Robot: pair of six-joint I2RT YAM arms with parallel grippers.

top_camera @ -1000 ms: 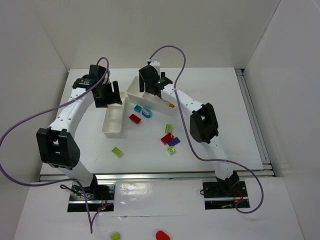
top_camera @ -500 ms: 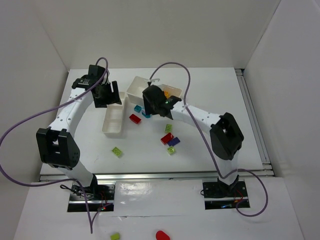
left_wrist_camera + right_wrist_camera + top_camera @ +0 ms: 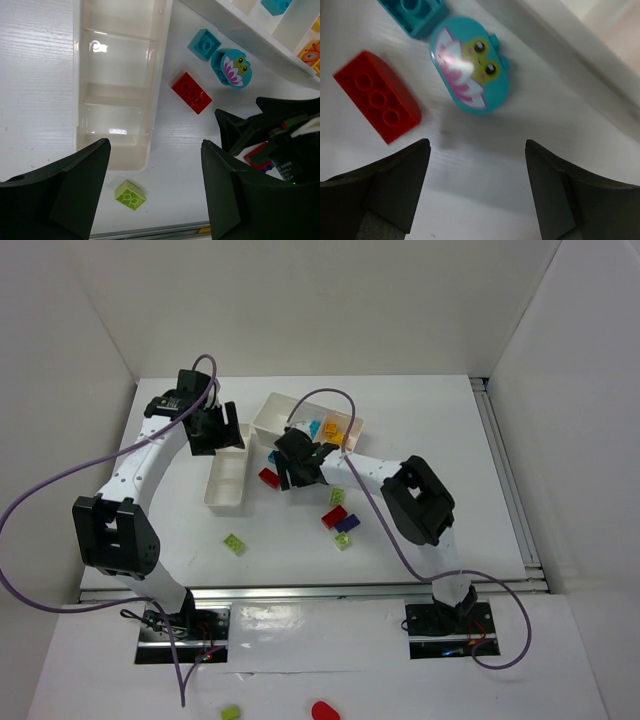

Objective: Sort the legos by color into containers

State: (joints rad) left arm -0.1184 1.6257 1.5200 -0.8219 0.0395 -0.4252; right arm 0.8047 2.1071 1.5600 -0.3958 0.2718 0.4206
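Right jaws swung beside frog-faced brick (image 3: 470, 65).

White tray (image 3: 76, 90) upper left. Red brick (image 3: 191, 92), cyan brick (image 3: 204, 44), teal frog piece (image 3: 235, 67) beside it. Lime brick (image 3: 130, 193) at bottom, between parted fingers of left gripper (image 3: 155, 147).

White table (image 3: 480, 460) bearing two trays (image 3: 117, 65), scattered legos (image 3: 235, 544), a frog-printed cyan piece (image 3: 469, 62).

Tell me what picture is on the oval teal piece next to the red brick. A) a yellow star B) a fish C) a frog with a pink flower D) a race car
C: in the right wrist view the oval teal piece shows a green frog face over pink-and-white petals, and it lies just beside the red brick.
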